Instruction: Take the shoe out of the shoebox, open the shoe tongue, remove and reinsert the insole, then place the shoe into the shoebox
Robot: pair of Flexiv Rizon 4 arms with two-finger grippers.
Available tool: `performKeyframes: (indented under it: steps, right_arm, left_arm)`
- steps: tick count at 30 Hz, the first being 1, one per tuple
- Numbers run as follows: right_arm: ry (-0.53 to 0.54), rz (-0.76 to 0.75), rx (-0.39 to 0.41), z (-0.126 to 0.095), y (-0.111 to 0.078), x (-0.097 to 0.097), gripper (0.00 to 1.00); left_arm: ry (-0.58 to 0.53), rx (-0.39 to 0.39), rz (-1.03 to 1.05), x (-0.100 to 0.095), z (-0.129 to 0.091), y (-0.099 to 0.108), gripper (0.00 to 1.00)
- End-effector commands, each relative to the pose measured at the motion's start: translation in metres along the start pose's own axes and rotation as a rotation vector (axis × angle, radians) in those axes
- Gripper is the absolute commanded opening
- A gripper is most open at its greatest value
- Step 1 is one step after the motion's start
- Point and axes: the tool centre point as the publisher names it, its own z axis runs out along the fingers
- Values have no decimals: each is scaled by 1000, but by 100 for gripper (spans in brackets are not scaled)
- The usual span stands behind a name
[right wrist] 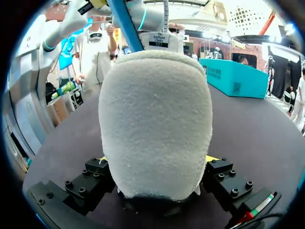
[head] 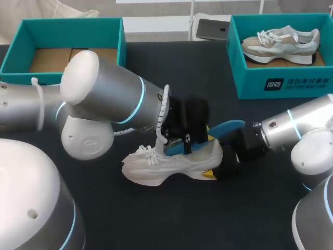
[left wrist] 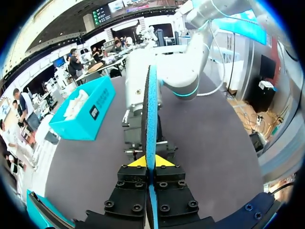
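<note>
Thin blue insole (left wrist: 152, 119), fuzzy white shoe (right wrist: 155, 124)

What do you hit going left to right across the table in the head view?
Left teal shoebox → white shoe on the table → right teal shoebox holding a second shoe. Blue insole overlaps the white shoe, so skipped.

Dark table (head: 156, 219): white shoe (head: 161, 166), left shoebox (head: 67, 23), right shoebox (head: 250, 78).
</note>
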Motion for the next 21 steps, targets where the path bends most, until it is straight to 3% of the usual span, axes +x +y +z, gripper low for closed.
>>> performKeyframes:
  steps: [1, 12, 21]
  right_arm:
    - [-1, 0, 4, 1, 0, 0, 0]
    - [-1, 0, 4, 1, 0, 0, 0]
    - [-1, 0, 4, 1, 0, 0, 0]
  left_arm:
    - [47, 50, -10, -5, -26, -6, 0]
    - [83, 270, -130, -10, -92, -71, 0]
    - [176, 447, -287, -19, -130, -97, 0]
